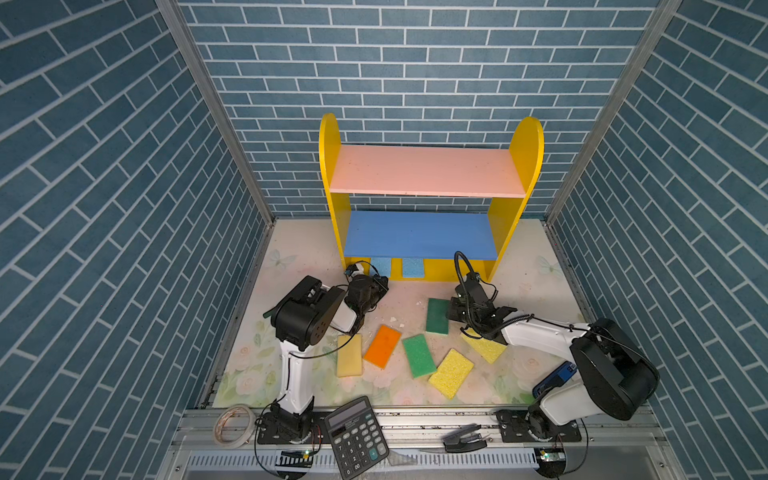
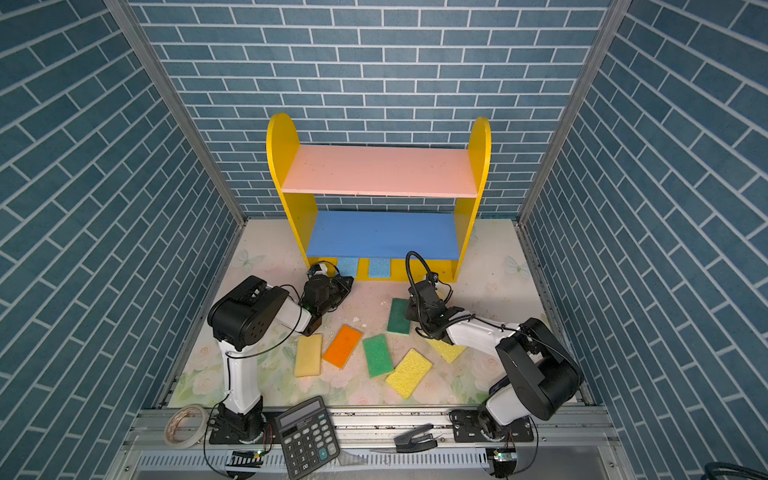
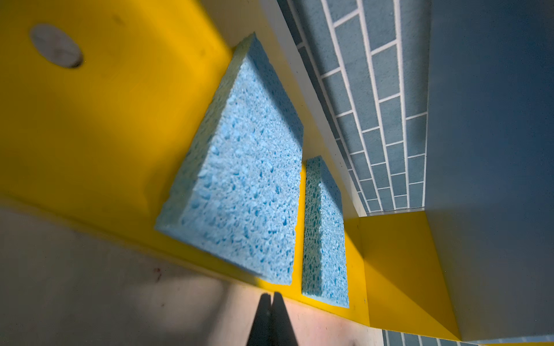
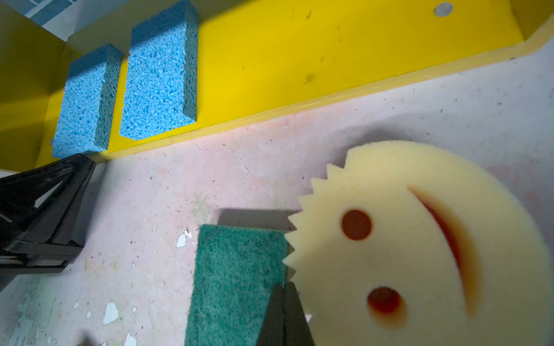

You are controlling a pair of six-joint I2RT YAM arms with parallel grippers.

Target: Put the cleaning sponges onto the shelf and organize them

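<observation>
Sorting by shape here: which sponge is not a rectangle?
The pale yellow smiley sponge in the right wrist view: round, toothed edge, two eye holes, a mouth slit. The others seen are flat rectangles.

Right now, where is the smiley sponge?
The smiley sponge shows only in the right wrist view, beside the green sponge and the right gripper, near the shelf's yellow base.

you have a calculator [image 1: 356,436] on the front rail [image 1: 415,419], tape roll [image 1: 237,441] left, black part [image 1: 463,441] right.
</observation>
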